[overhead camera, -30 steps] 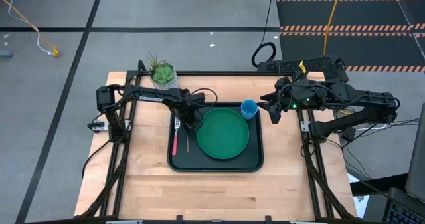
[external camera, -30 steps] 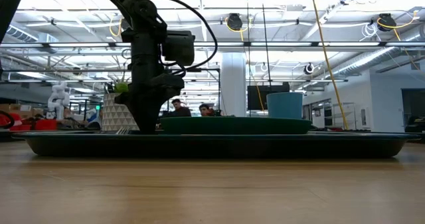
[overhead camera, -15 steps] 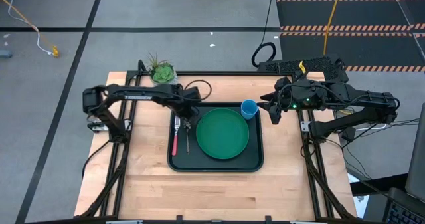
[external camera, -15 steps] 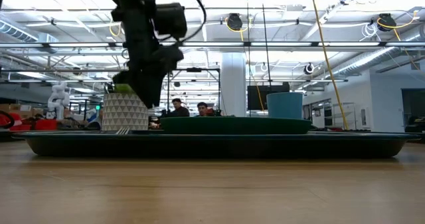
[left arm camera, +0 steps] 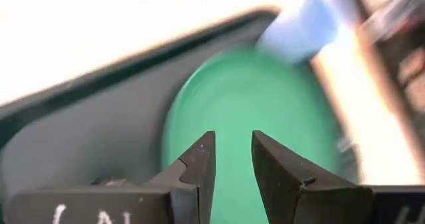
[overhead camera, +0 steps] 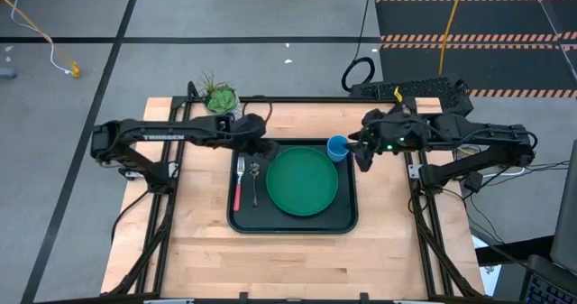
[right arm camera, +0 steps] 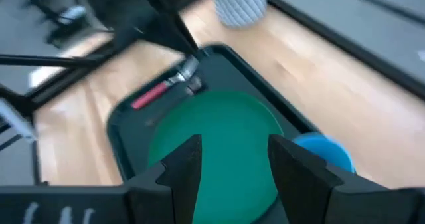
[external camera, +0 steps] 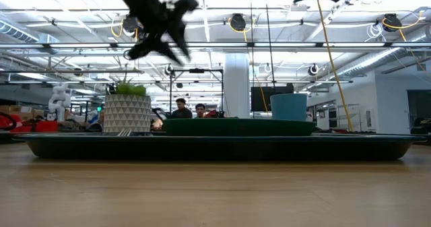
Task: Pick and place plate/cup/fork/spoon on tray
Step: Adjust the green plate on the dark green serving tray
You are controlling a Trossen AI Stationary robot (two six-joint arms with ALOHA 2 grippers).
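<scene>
Bright, even light falls from ceiling strips, which glare white in the low view. Shadows on the counter (overhead camera: 297,259) stay soft. Both wrist views smear with motion blur; the plate (left arm camera: 265,111) and cup (left arm camera: 299,30) look streaked, the far counter washed out.

A potted plant (overhead camera: 219,98) in a white pot stands at the far edge of the wooden table (overhead camera: 207,250). A black cable (overhead camera: 359,72) loops on the grey floor beyond, near striped mats (overhead camera: 469,39).
</scene>
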